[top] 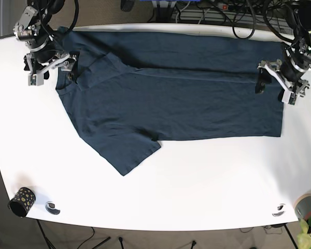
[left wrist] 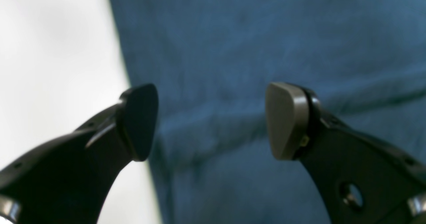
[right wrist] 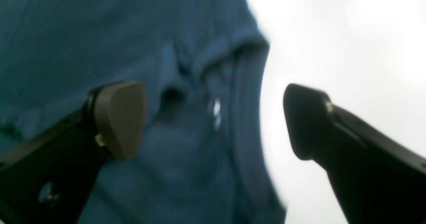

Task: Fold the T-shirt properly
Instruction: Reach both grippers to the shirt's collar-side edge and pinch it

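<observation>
A dark blue T-shirt (top: 171,98) lies spread across the upper half of a white table (top: 197,187) in the base view, its far long edge folded over toward the middle so a crease runs across the frame, and one sleeve (top: 127,150) sticks out toward the lower left. The right gripper (top: 51,70) sits at the upper left of the frame over the collar end of the shirt, its jaws spread wide with nothing between them; in the right wrist view the right gripper (right wrist: 214,120) straddles the ribbed neckline (right wrist: 246,111), one pad over the cloth and the other over bare white table at the right. The left gripper (top: 276,85) is at the upper right of the base view, over the hem end of the shirt, jaws likewise wide apart and empty; in the left wrist view the left gripper (left wrist: 211,120) has its left-hand finger at the cloth's edge where table shows, and its right-hand pad over blue fabric crossed by a soft fold. No fingertip touches the cloth, and both wrist views are blurred. Near the lower left corner of the table stands a small dark speckled cup (top: 22,201).
</observation>
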You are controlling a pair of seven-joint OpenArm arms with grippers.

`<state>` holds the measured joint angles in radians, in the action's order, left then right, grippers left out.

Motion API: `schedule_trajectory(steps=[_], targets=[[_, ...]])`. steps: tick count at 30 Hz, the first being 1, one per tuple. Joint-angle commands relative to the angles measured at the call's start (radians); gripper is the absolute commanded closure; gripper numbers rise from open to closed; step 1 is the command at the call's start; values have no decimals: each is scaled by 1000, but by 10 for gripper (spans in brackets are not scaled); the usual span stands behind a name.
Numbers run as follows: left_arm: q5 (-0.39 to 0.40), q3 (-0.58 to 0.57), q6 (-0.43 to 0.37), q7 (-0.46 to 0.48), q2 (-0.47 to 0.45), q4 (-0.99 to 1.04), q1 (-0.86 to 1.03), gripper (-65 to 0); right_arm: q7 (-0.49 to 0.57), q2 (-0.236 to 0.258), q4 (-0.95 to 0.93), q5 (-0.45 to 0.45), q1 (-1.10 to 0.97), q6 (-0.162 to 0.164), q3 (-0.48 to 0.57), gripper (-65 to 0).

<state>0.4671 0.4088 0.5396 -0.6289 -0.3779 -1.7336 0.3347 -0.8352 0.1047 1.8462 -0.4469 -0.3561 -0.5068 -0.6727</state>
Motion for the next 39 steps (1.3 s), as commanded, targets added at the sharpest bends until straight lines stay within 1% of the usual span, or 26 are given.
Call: schedule_trajectory(steps=[1,3,6,8,9,15,18,21,24,26,30,32,36,39], targets=[[9,-17,-2,14,-16,-6,-52,-471,11,46,-36,-3,61,-3,29,-628],[-9,-35,-14,14,-16,31,-82,-471,4,74,-73,-3,108,-2,58,-628],[-58,-66,-49,16,-7,97,-159,-471,4,99,-141,-3,187,3,90,-628],[-90,-72,-75,16,27,145,-217,-471,4,111,-194,-3,243,3,104,-628],[-110,-67,-83,16,43,168,-243,-471,4,125,-224,-3,269,3,110,-628],[-235,-49,-88,16,109,281,-395,-471,15,180,-445,-2,447,3,186,-628],[-268,-49,-88,17,115,301,-446,-471,41,200,-547,-2,524,3,209,-628],[-271,-49,-88,17,115,315,-487,-471,84,227,-669,-2,596,1,245,-628],[-271,-49,-89,17,115,338,-532,-471,136,255,-800,-2,678,-2,308,-628],[-271,-47,-89,17,115,347,-552,-471,179,264,-883,-2,722,-2,351,-628],[-271,-47,-89,17,115,344,-561,-471,290,287,-1051,-2,808,-2,440,-628],[-271,-47,-89,17,115,344,-560,-471,353,304,-1140,-2,857,-3,502,-628],[-271,-46,-89,17,113,346,-558,-471,426,310,-1259,-3,912,-2,577,-628],[-271,-46,-89,17,113,346,-544,-471,448,304,-1290,-5,926,-5,612,-628]])
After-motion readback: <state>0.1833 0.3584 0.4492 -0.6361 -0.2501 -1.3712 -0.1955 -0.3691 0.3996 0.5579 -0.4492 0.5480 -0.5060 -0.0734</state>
